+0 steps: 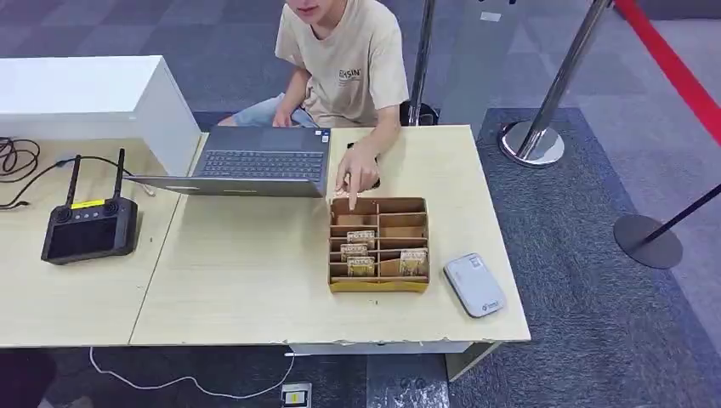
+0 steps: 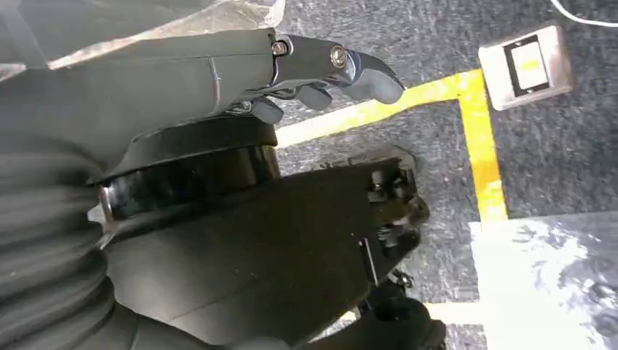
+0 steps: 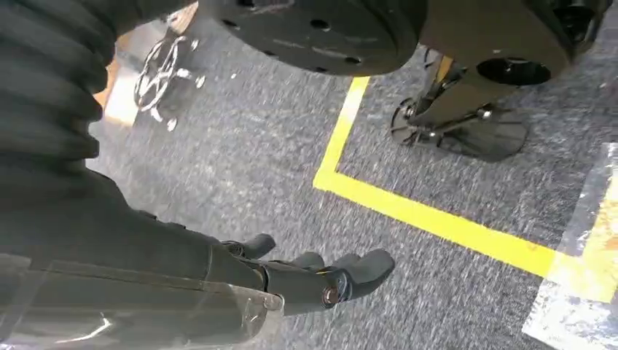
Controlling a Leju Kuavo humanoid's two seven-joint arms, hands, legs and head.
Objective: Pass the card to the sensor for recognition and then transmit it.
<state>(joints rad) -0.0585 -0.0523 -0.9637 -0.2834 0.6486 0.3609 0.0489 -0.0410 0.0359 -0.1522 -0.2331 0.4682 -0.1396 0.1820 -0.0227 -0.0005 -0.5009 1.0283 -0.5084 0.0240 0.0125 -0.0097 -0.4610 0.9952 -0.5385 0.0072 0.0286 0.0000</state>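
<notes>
Our left hand [image 2: 321, 76] and right hand [image 3: 321, 281] hung low by the floor, fingers loosely apart, holding nothing. The cards [image 1: 360, 252] stood in the box [image 1: 378, 286] up on the bench [image 1: 246, 280]. The sensor [image 1: 474, 285] lay just right of it, so we guessed our right hand was nearer.

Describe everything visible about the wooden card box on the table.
The wooden card box looks like thin light-brown board, open on top and split by dividers into two columns of narrow slots. It lies flat on the pale table, near its right end, between the laptop and a grey sensor. Several cards stand in the nearer slots. A person's hand points down at its far edge.
</notes>
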